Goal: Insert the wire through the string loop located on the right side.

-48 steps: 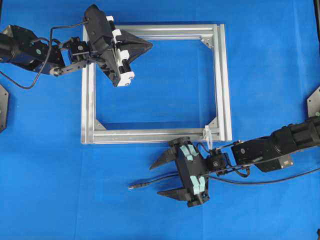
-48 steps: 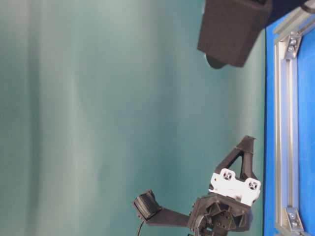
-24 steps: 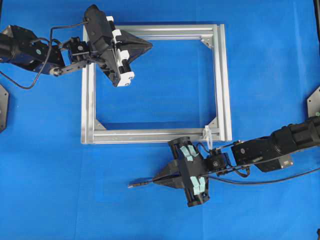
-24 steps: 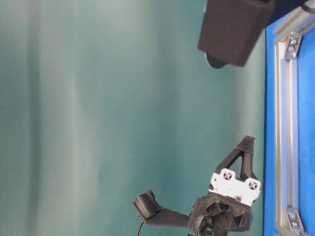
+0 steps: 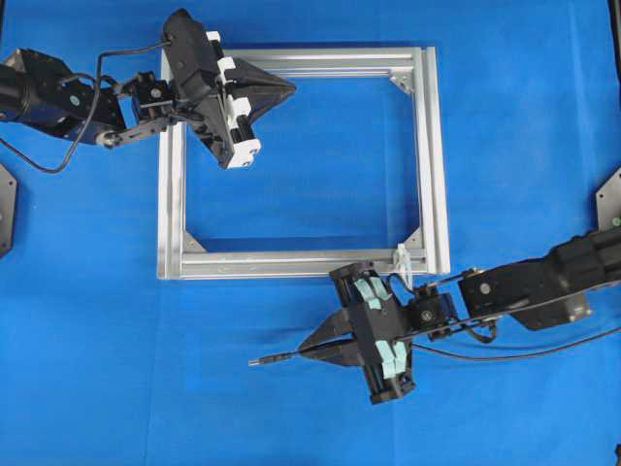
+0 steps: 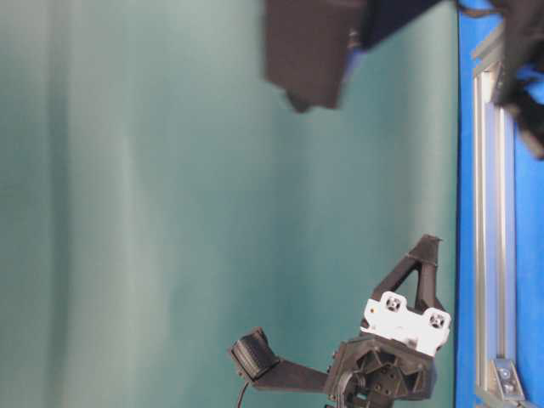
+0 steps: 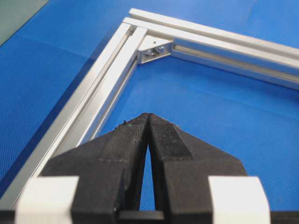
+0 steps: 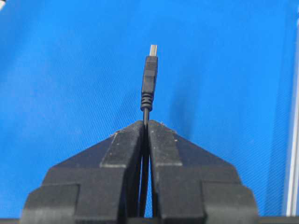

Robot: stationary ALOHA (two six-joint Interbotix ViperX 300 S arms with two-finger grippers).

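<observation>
My right gripper is shut on the wire, just behind its small dark plug. The plug tip sticks out to the left over the blue mat, a little below the frame's bottom rail. From behind the gripper the wire trails off to the right. The white string loop hangs at the frame's lower right corner, just above and right of this gripper. My left gripper is shut on nothing and hovers over the frame's upper left corner.
A square aluminium frame lies flat on the blue mat, with silver corner brackets inside. In the table-level view the frame's rail runs along the mat. Dark mounts sit at the far left and far right edges.
The right gripper went from open around the wire to shut on it. It has since shifted slightly up and right with the wire. The left arm has not moved.
</observation>
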